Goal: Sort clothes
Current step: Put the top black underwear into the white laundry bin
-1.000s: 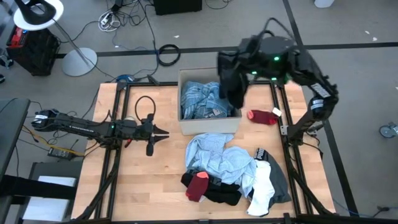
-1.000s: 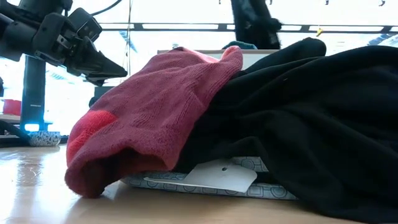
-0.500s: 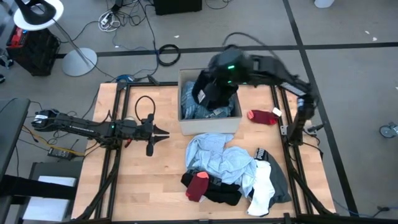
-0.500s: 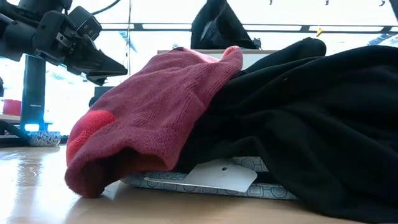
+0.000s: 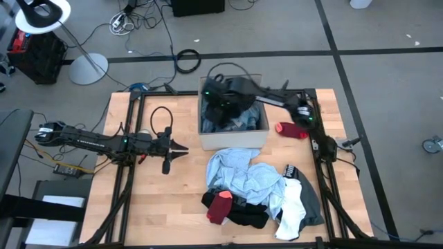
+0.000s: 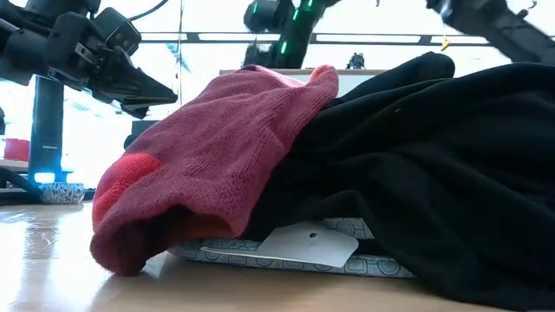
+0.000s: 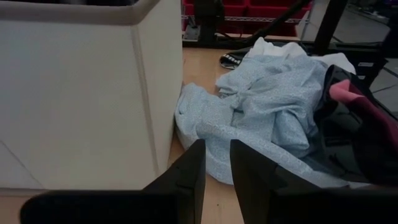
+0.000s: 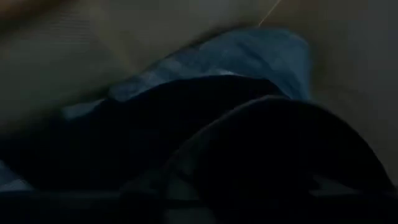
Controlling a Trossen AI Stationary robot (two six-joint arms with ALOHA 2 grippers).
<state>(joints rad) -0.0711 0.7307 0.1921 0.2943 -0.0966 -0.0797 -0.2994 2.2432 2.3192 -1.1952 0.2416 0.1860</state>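
Box (image 5: 232, 138) behind the clothes pile (image 5: 256, 187) (sock (image 5: 293, 129) right of box).

A grey floor (image 5: 387, 104) crossed by dark tape lines surrounds the wooden table (image 5: 173, 200). At eleven o'clock stands a white round lamp base (image 5: 88, 68) beside a black case (image 5: 38, 55); a coiled black cable (image 5: 188, 60) lies at twelve. Bright windows (image 6: 217, 17) backlight the low view

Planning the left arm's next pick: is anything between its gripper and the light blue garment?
Nothing visible. The left gripper faces the light blue garment across bare table; the box stands off to one side.
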